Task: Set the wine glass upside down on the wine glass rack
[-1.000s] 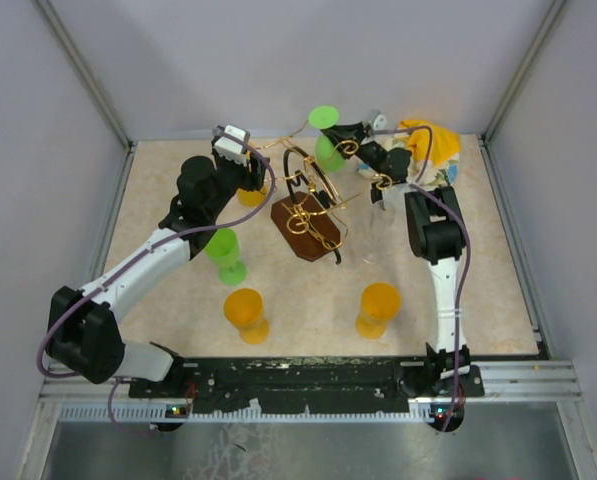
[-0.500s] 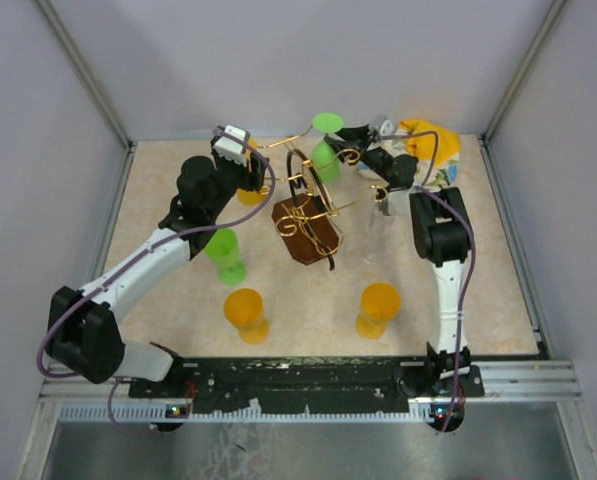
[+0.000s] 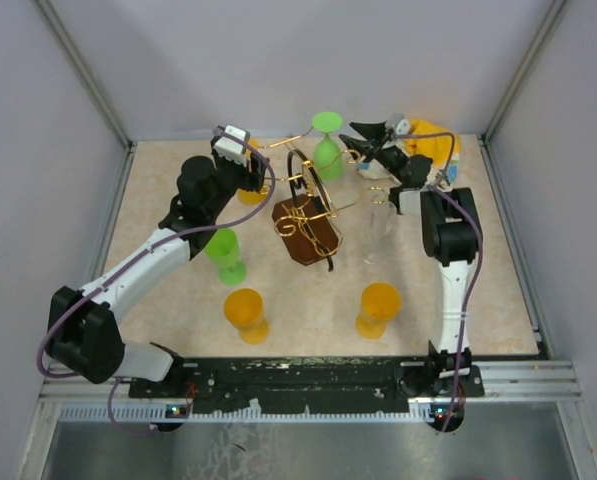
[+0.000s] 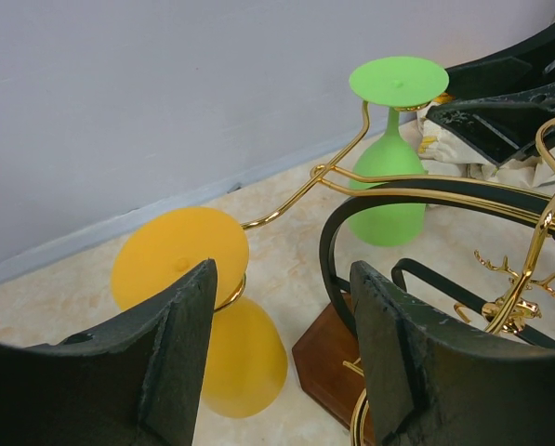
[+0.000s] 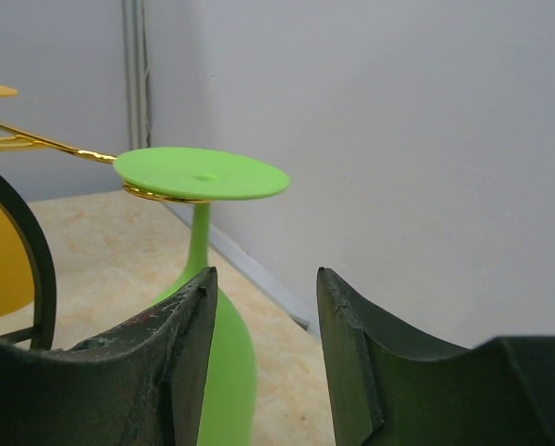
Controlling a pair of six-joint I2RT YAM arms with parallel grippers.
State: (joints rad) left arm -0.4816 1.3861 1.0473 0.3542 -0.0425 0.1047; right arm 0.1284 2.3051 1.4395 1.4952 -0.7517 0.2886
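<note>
Green wine glass [image 3: 326, 150] hangs inverted by its foot on gold wine glass rack [image 3: 308, 215]. Left gripper [image 4: 282, 274] and right gripper [image 5: 263, 274]: jaws apart, empty.

The rack [image 3: 308, 228] stands in the middle of the table [image 3: 498, 300] — the rear glass [image 3: 327, 148] hangs upside down from its back arm, the left glass [image 4: 179, 260] from its left arm (three other glasses [image 3: 225, 255] [image 3: 246, 315] [image 3: 378, 308] stand in front).
</note>
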